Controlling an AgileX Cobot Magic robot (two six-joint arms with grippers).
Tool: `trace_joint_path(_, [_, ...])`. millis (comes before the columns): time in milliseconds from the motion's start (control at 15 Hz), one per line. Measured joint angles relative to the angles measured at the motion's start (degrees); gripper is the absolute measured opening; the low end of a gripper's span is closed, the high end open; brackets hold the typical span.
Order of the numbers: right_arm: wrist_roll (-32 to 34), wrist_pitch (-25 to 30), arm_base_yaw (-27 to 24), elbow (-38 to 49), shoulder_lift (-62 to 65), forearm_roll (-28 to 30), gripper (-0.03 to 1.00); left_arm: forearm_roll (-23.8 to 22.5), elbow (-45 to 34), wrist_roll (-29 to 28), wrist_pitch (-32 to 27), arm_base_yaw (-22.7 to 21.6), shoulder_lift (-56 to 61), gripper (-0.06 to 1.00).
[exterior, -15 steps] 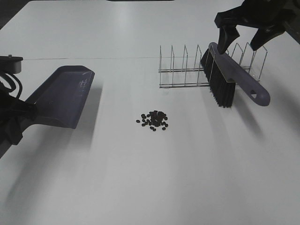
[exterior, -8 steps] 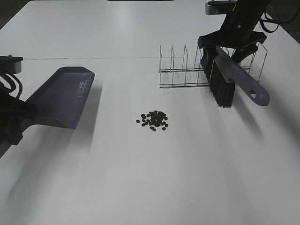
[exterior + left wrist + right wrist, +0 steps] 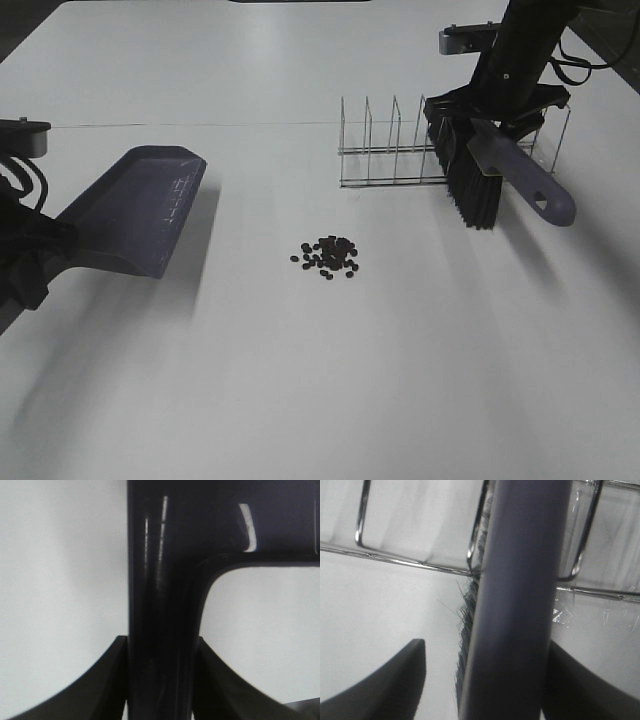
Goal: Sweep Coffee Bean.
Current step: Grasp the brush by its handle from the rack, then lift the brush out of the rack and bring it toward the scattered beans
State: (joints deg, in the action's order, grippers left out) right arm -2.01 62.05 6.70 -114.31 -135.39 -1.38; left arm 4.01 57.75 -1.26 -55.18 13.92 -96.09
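Smooth purple-grey plastic for the dustpan [image 3: 135,210] at nine o'clock, glossy with bright streaks along its handle up close. Same plastic, duller, on the brush [image 3: 505,165] back at two o'clock; fine dark bristles. Thin shiny metal wire in the rack [image 3: 385,150] at one o'clock. Matt dark beans [image 3: 328,256] at centre on a smooth, matt white table [image 3: 300,400].

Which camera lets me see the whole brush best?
The exterior high camera. It shows almost the whole brush, bristles and handle, at the wire rack. The right wrist camera is too close: just part of its back and a few bristles. The left wrist camera shows only the handle of the dustpan, no brush.
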Motion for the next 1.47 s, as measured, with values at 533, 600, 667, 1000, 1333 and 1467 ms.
trace_joint_path(533, [2.5, 6.2, -0.2, -0.1, 7.2, 3.5, 0.31, -0.2, 0.0, 0.2, -0.7, 0.0, 0.0, 0.33])
trace_joint_path(600, [2.3, 7.1, -0.2, -0.1, 9.2, 4.2, 0.31, -0.2, 0.0, 0.2, -1.3, 0.0, 0.0, 0.33])
trace_joint_path(667, [2.0, 7.5, -0.2, -0.1, 10.3, 4.6, 0.31, -0.2, 0.0, 0.2, -1.3, 0.0, 0.0, 0.33])
trace_joint_path(1000, [1.5, 8.0, -0.1, 6.1, 22.7, 3.4, 0.31, -0.4, -0.1, 0.2, -2.6, 0.0, 0.0, 0.33])
trace_joint_path(1333, [1.5, 7.2, -0.1, 22.8, 33.6, 4.4, 0.31, -0.4, -6.2, 0.2, -1.1, 0.0, 0.0, 0.33])
trace_joint_path(1467, [1.7, 2.9, -0.1, 32.7, 38.6, 4.0, 0.31, -1.7, -7.1, 0.2, -1.1, 0.0, 0.1, 0.33])
